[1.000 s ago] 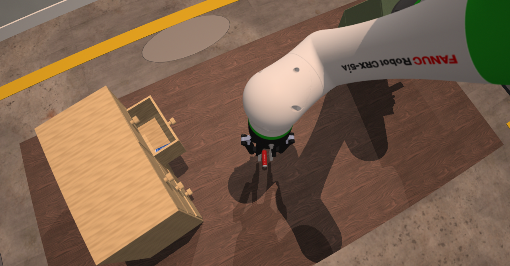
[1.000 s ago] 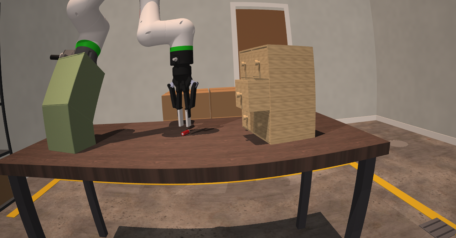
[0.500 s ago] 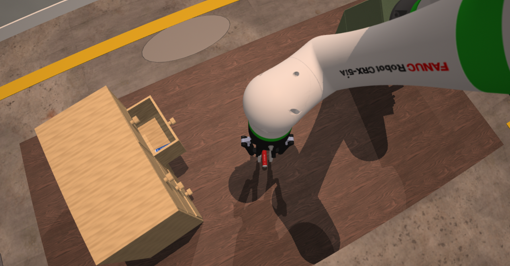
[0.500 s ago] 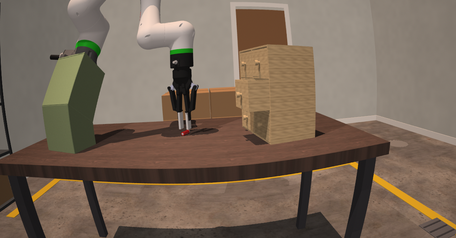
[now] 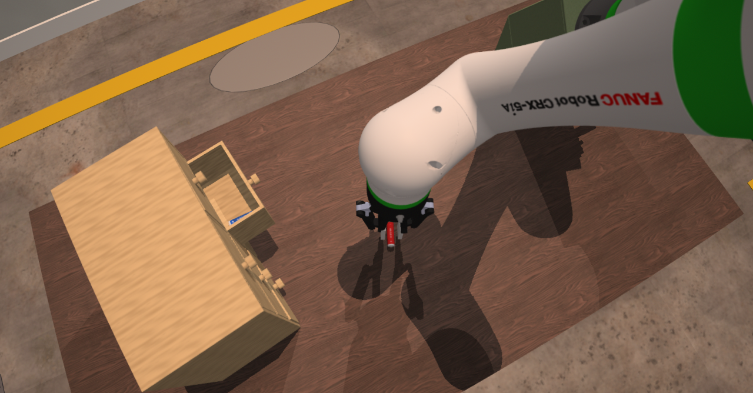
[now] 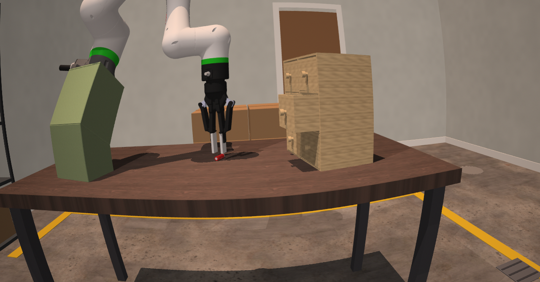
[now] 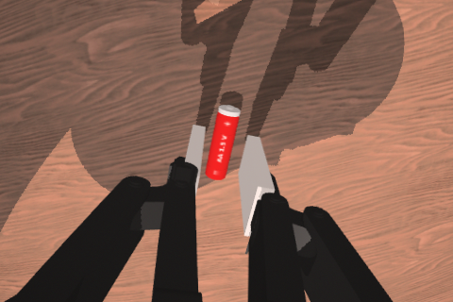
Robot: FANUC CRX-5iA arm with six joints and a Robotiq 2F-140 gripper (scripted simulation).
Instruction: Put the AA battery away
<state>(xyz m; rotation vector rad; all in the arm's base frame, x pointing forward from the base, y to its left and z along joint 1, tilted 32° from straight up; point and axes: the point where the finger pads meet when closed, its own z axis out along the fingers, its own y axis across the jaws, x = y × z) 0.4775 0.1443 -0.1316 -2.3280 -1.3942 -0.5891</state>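
Observation:
A red AA battery (image 5: pixel 390 234) (image 6: pixel 219 157) (image 7: pixel 223 142) lies on the table (image 5: pixel 316 180) (image 6: pixel 158 189). My gripper (image 5: pixel 391 234) (image 6: pixel 218 152) (image 7: pixel 222 151) points down just above it, open by a narrow gap. In the wrist view the battery shows between the fingertips, with a gap on each side. The wooden chest (image 5: pixel 147 248) (image 6: pixel 345 110) stands with one drawer (image 5: pixel 255 221) (image 6: pixel 306 113) pulled partway out. A blue-and-white battery (image 5: pixel 239 218) lies in that drawer, against its side wall, partly hidden. The other drawers look pushed in; their contents are hidden.
Knobs (image 5: pixel 279 283) (image 6: pixel 304 74) stick out of the chest's front. A green angular bin-like body (image 5: pixel 537 25) (image 6: pixel 81 147) stands at the table's other end, near a second arm section. Cardboard boxes (image 6: pixel 264 123) show behind the table. The arm's shadow falls around the battery.

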